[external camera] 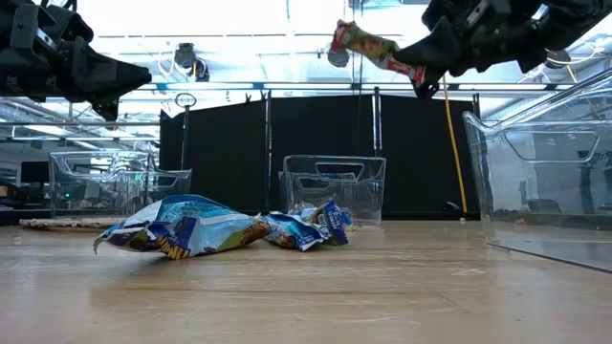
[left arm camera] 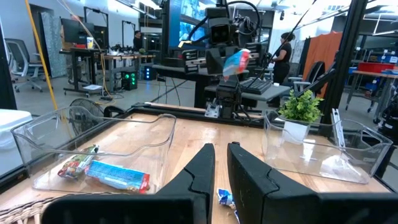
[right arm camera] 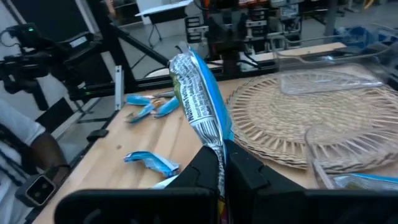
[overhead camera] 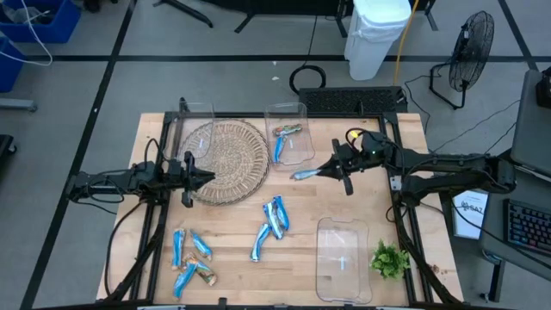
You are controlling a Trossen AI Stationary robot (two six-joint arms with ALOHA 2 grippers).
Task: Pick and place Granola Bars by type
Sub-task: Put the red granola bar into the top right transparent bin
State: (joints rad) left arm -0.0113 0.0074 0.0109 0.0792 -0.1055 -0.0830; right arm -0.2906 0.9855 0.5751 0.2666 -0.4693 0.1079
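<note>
My right gripper (overhead camera: 330, 170) is above the table's middle, shut on a blue-and-white granola bar (overhead camera: 306, 174). That bar also shows high in the low view (external camera: 371, 44). Several more blue bars lie flat on the table in the middle (overhead camera: 274, 217) and at the near left (overhead camera: 189, 257). Two bars lie in the far clear bin (overhead camera: 288, 142). My left gripper (overhead camera: 205, 176) waits slightly open and level over the wicker mat's (overhead camera: 225, 155) left part, touching nothing. My right gripper pinches the bar's crimped wrapper end (right arm camera: 214, 142) between its two fingers. The fingers come about level from the table's right and lie along the bar. The bar sticks out past the fingertips toward the table's left, lifted clear of the table.
A second clear bin (overhead camera: 196, 120) stands at the far left behind the mat, and a third (overhead camera: 343, 258) at the near right. A green sprig (overhead camera: 389, 258) stands beside that one. Blue bars lie between the mat and the near bin.
</note>
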